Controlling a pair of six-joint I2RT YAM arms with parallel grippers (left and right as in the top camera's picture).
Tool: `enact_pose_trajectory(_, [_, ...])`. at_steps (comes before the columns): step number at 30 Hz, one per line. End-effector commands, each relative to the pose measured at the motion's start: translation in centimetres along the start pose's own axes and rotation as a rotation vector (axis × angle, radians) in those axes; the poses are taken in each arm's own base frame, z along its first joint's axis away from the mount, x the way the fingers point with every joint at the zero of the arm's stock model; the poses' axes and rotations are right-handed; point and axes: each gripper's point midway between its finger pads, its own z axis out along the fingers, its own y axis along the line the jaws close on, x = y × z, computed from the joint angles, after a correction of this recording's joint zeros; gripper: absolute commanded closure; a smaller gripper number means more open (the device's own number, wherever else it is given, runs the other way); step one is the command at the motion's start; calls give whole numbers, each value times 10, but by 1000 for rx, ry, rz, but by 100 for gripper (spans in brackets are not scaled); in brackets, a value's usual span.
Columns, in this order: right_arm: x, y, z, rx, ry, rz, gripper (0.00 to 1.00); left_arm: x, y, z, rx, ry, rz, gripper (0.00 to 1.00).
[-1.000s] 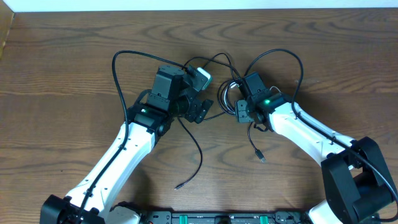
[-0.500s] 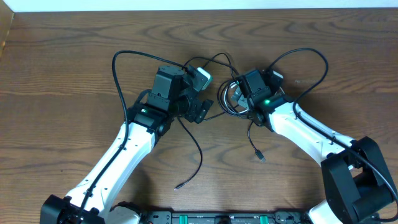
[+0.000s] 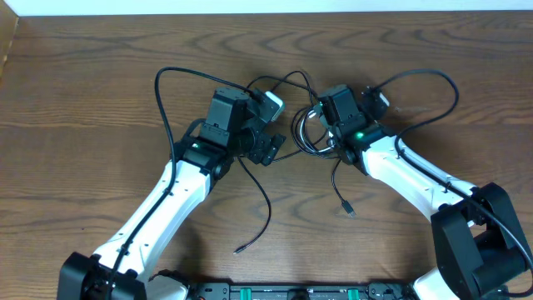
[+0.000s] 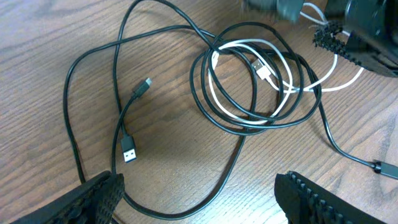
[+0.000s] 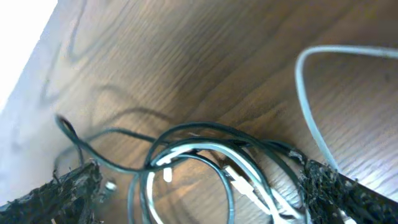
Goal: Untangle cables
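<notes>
Near the middle of the table (image 3: pixel 75 100), toward its far edge, the cables (image 4: pixel 258 93) are left in a tangled coil, black loops wound with a white cable (image 4: pixel 239 120). The left gripper (image 4: pixel 205 202) is held wide open above them with nothing gripped, seemingly standing by. The right gripper (image 5: pixel 199 186) is spread fully over the coil with nothing caught, probably poised for a strand. Loose tails (image 3: pixel 265 204) are trailed toward the near edge. The overlapping loops are judged the chief hindrance.

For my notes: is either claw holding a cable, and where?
Nothing held: left claw and right claw stand open near thin black and white cables.
</notes>
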Motion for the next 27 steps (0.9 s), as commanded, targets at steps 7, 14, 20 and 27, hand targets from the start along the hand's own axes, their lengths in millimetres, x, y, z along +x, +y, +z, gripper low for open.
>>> enact_pose_trajectory(7, [-47, -9, 2, 18, -186, 256, 1, 0, 1, 1, -5, 5, 13, 17])
enact_pose_trajectory(14, [-56, -34, -30, 123, -184, 168, 1, 0, 1, 1, -5, 5, 13, 17])
enact_pose_trajectory(20, [-63, -46, -60, 163, -176, 127, 1, 0, 1, 1, -5, 6, 12, 17])
enact_pose_trajectory(27, [-46, -45, -81, 149, -144, 167, 1, 0, 1, 1, -4, 6, 12, 17])
